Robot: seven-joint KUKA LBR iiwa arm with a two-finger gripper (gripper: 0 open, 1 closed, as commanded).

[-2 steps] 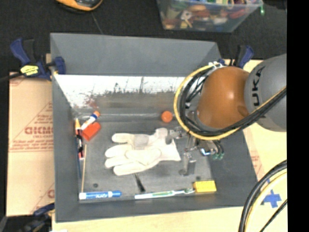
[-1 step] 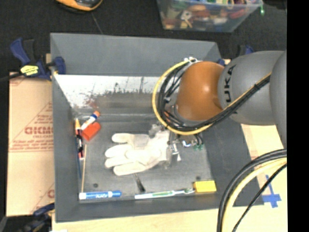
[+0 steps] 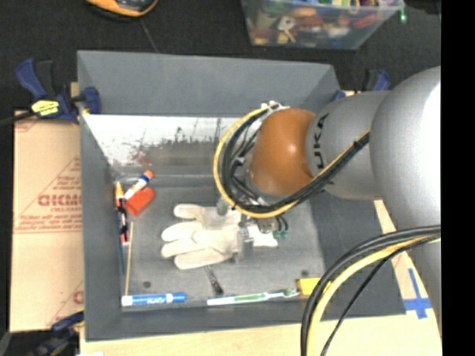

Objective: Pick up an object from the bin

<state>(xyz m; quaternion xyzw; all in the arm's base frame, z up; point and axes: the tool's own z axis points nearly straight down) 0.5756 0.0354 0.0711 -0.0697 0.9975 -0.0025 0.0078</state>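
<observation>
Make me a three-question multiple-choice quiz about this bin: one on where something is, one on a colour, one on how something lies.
1. Where does the orange block lie?
A. Near the left wall of the bin
B. In the far right corner
C. Up on the rim

2. What colour is the glove?
A. Black
B. White
C. Blue

3. How does the glove lie?
A. Balled up
B. Hanging over the rim
C. Flat, fingers spread

Answers:
1 A: the block sits on the floor at the left side, apart from the glove.
2 B: the glove is plainly white against the grey floor.
3 C: it lies flat mid-bin, fingers spread leftward, its cuff end at the gripper.
</observation>
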